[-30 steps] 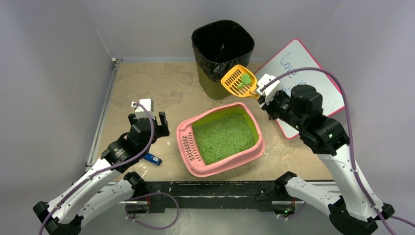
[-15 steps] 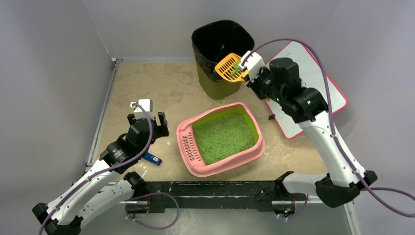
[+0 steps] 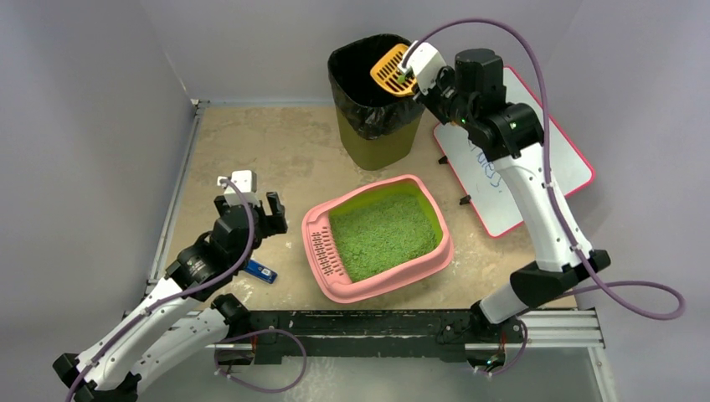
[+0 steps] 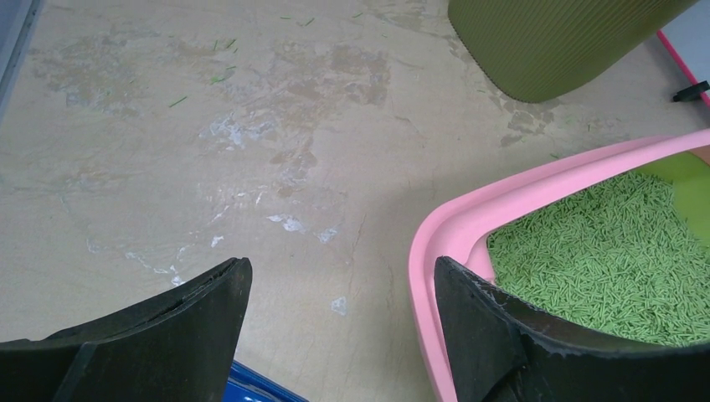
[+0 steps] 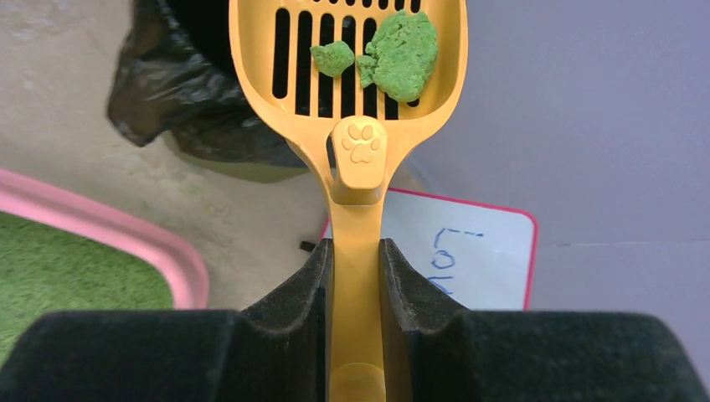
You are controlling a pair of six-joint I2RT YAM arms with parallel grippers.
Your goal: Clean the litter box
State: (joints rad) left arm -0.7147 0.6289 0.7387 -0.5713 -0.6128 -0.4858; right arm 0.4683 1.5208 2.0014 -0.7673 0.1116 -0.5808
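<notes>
Shows the discard step of a scoop-and-dump cycle. Finds the right tool (image 5: 356,255) clenched on the handle of the orange slotted scoop (image 5: 360,151), held high at the far right rim of the olive bin (image 3: 377,146) with its black liner (image 3: 360,79). Carries 2 green clumps (image 5: 404,52) on the slots near the blade's handle end. Holds the blade roughly level, presumably so that nothing slides off before the bin's mouth lies fully beneath. Grips the handle just behind the blade, leaving the whole blade free to tip.

Places the litter box (image 3: 368,291) on the desk (image 3: 251,151) just in front of the bin and between the 2 arms, with the grate lip (image 3: 322,247) toward the left arm and green pellet litter (image 3: 383,234) filling the tray. Sets bin and tray close together, likely to shorten each carry.

Leaves the left tool (image 4: 339,276) released, jaws wide and empty, well above the desk near the pink rim on the grate side. Appears apart from the rim in the top view, yet well placed to steady the tray.

Includes a whiteboard (image 3: 519,176) leaning at the right and a small blue object (image 3: 261,272) by the left arm.

Calls next for a wrist tilt over the liner. Risks a spill onto the desk if tipped short of the rim.
</notes>
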